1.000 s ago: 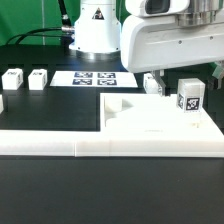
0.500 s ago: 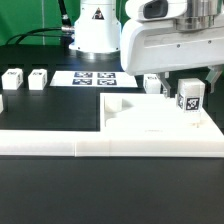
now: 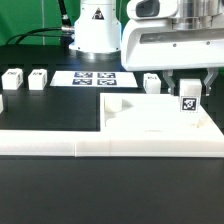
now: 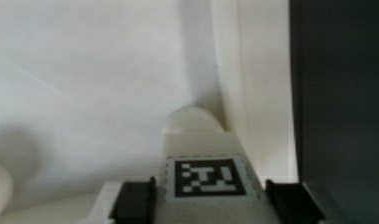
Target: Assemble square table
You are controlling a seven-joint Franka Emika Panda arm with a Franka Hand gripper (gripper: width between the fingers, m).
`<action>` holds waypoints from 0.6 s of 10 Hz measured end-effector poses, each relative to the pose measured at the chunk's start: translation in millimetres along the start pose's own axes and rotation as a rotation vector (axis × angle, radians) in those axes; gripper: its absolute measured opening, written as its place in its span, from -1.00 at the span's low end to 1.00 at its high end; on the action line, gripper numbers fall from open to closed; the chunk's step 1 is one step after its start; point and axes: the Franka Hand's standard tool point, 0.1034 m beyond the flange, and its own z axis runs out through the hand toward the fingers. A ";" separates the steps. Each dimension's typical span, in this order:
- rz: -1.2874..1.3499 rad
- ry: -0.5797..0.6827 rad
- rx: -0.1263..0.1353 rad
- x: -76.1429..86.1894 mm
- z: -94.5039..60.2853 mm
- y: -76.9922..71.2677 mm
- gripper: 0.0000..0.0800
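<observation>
The square table's white panel lies flat at the exterior view's right. One white tagged leg stands upright on its near right corner. My gripper comes down from above, and its fingers are shut on the leg's upper part. In the wrist view the leg sits between the dark finger pads of the gripper, tag facing the camera, with the panel beyond it. Another leg stands just behind the panel. Two more legs stand at the far left.
The long low white rail runs along the front edge, against the panel. The marker board lies at the back centre in front of the robot base. A white part shows at the left edge.
The hand has come down slightly and the leg has turned in place, its tag now facing more squarely forward.
</observation>
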 end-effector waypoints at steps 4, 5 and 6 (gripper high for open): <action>0.568 0.024 0.020 0.2 1.6 -4.9 -0.27; 0.684 0.027 0.042 1.4 1.5 -5.0 -0.27; 0.707 0.026 0.043 1.2 1.5 -5.3 -0.27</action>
